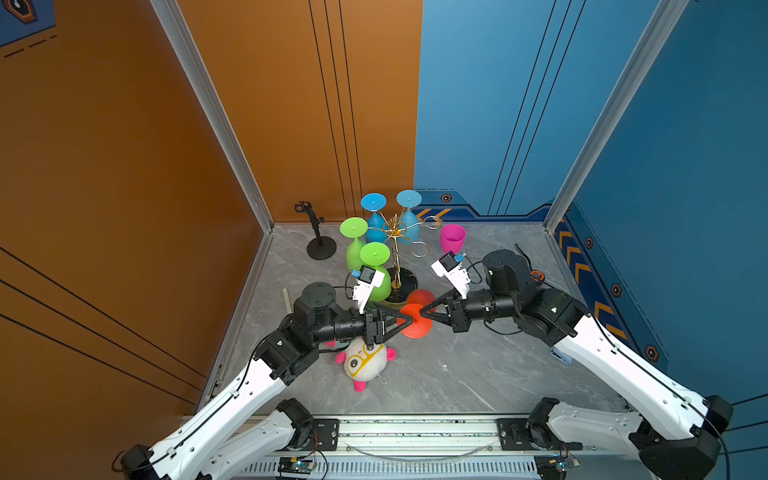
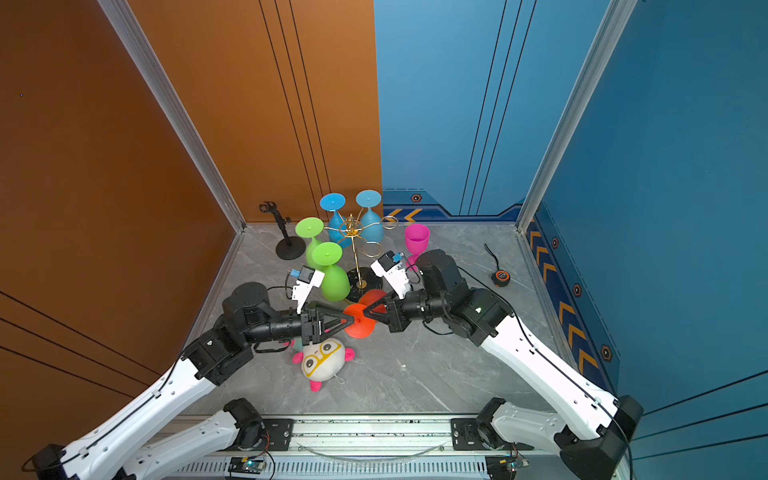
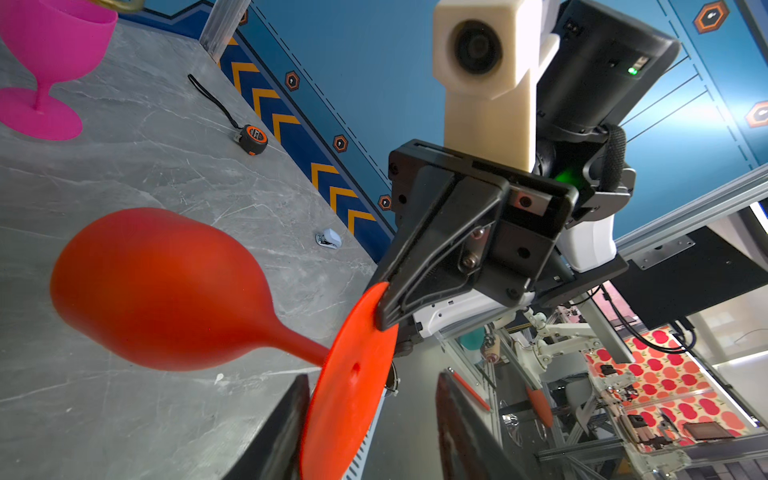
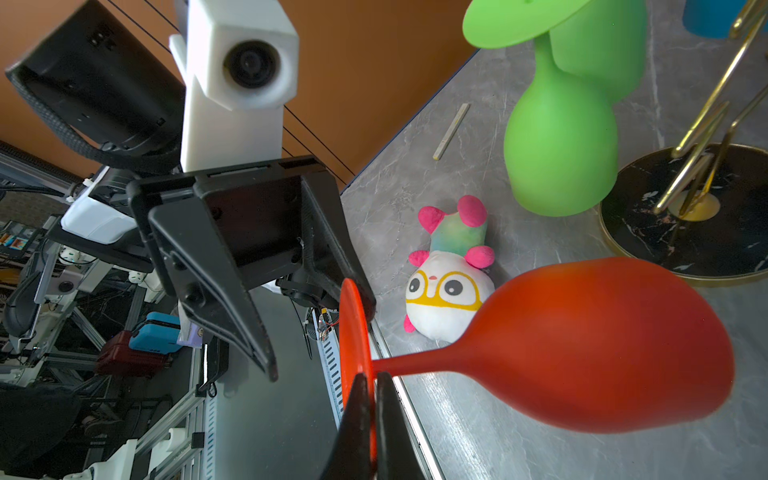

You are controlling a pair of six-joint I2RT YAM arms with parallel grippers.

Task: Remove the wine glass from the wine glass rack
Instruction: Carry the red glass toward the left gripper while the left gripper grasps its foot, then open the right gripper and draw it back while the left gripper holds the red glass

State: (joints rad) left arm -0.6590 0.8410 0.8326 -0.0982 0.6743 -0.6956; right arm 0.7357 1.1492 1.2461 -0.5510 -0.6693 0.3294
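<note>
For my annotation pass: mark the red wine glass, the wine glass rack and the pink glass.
red wine glass [image 4: 602, 345], right wrist view, on the bowl.
wine glass rack [image 4: 640, 216], right wrist view, on the black marbled base.
pink glass [image 3: 54, 45], left wrist view, on the bowl.

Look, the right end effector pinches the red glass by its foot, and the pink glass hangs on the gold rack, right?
Not quite. The pink glass does not hang on the gold rack; it stands upright on the table, as both top views show. The right end effector does pinch the red glass by its foot.
</note>
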